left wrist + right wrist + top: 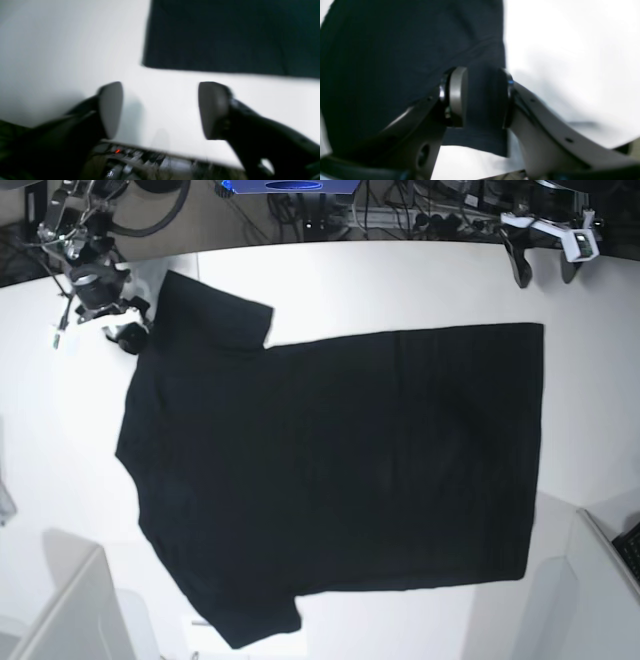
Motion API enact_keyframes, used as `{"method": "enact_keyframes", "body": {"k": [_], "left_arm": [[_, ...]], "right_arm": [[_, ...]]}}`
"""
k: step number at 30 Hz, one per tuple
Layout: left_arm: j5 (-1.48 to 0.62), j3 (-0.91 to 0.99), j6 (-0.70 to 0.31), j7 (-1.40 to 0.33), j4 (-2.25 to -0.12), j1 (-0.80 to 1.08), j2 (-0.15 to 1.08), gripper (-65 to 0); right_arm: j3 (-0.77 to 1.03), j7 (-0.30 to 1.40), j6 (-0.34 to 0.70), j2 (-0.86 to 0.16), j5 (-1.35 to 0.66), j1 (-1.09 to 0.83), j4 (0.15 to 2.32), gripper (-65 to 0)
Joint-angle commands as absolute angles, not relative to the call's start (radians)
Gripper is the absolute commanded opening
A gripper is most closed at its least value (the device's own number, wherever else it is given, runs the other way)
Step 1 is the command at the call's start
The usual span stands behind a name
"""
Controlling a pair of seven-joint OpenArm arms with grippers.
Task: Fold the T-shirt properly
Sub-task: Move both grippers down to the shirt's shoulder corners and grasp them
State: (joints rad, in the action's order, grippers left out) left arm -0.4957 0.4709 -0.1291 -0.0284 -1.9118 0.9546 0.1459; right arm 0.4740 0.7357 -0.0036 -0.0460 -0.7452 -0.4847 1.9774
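The black T-shirt (340, 470) lies spread flat on the white table (400, 280), plain face up, with no print or tag showing. Its sleeves point to the far and near sides and its hem is to the right. My right gripper (135, 335) is at the far-left sleeve. In the right wrist view it (481, 97) is partly open above the shirt's cloth (382, 62). My left gripper (542, 275) hovers open and empty beyond the hem's far corner. In the left wrist view it (160, 110) is over bare table, short of the shirt's corner (225, 35).
White box-like shapes stand at the near left (70, 610) and near right (600, 580). Cables and gear (400, 210) lie beyond the table's far edge. The table edge with wiring under it (140, 157) is right below my left gripper.
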Motion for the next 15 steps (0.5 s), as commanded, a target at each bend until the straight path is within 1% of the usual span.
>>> {"method": "enact_keyframes", "body": {"k": [1,4,6,8,15], "left_arm": [[-0.524,0.493,-0.124,-0.004,-1.926,0.957,0.153,-16.3],[-0.562,0.518,-0.124,-0.005,-1.925,0.947,0.154,-20.7],[-0.565,0.518,-0.124,-0.005,-1.92,0.946,0.163,-23.4],[-0.567,0.509,-0.124,-0.005,-1.916,0.937,0.182,-23.7],[-0.568,0.507,-0.124,-0.005,-1.834,0.895,0.185,-23.0]], "right_arm": [[0.487,0.73,0.002,-0.068,-0.774,-0.47,1.979,-42.3],[0.487,0.76,0.002,-0.091,-0.792,-0.437,1.919,-35.0],[0.483,0.763,0.002,-0.099,-0.792,-0.421,1.88,-31.2],[0.479,0.762,0.002,-0.105,-0.792,-0.412,1.844,-30.6],[0.476,0.76,0.002,-0.105,-0.788,-0.395,1.75,-30.8]]}}
